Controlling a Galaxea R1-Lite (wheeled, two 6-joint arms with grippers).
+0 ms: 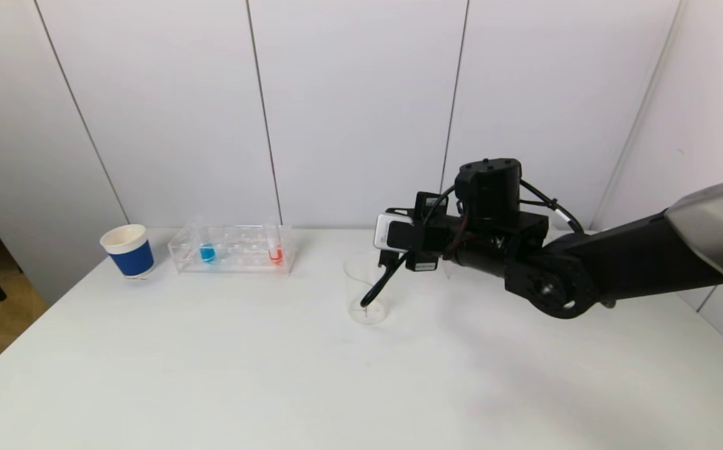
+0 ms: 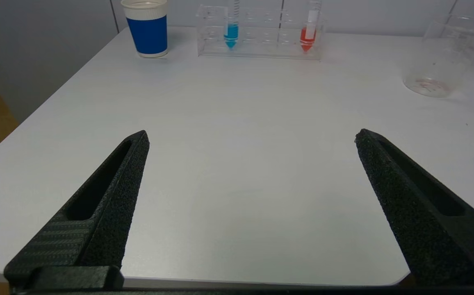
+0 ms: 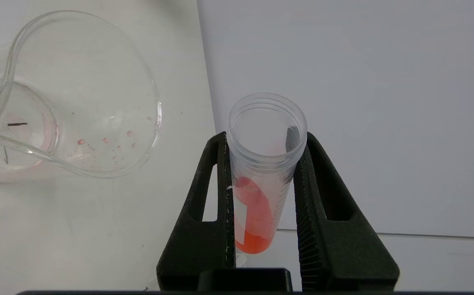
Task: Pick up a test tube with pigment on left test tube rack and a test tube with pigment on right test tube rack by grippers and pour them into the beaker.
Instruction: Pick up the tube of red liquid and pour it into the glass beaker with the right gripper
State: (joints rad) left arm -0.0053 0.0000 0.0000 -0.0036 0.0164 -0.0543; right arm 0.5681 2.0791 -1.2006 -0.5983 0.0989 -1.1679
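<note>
While red pigment pools near the bottom of the test tube (image 3: 261,180) clamped between the right gripper's (image 3: 261,164) two black fingers, its open mouth sits just beside the rim of the glass beaker (image 3: 77,114), not yet over it. The tube is tilted, the liquid lying along its lower wall, and only a few pink droplets and a faint pink film mark the beaker's inside. Seen from the head camera, the right gripper (image 1: 393,262) hangs by the beaker (image 1: 366,294) at mid-table, the arm reaching in from the robot's right.

The pour looks barely begun, and the risk is plain: with the mouth still outside the rim, any further tipping would send pigment onto the white table (image 1: 274,375). The round, slick tube could also slip or rotate in a two-point pinch as it tilts, and a nudge of the gripper against the light glass wall could shift or topple the beaker.

The left gripper (image 2: 251,139), jaws spread wide and empty, waits low over the near edge of the table. Beyond it, the clear rack (image 1: 233,250) holds a blue-filled tube (image 1: 207,250) and a red-filled tube (image 1: 275,251), beside a blue-and-white paper cup (image 1: 127,251).
</note>
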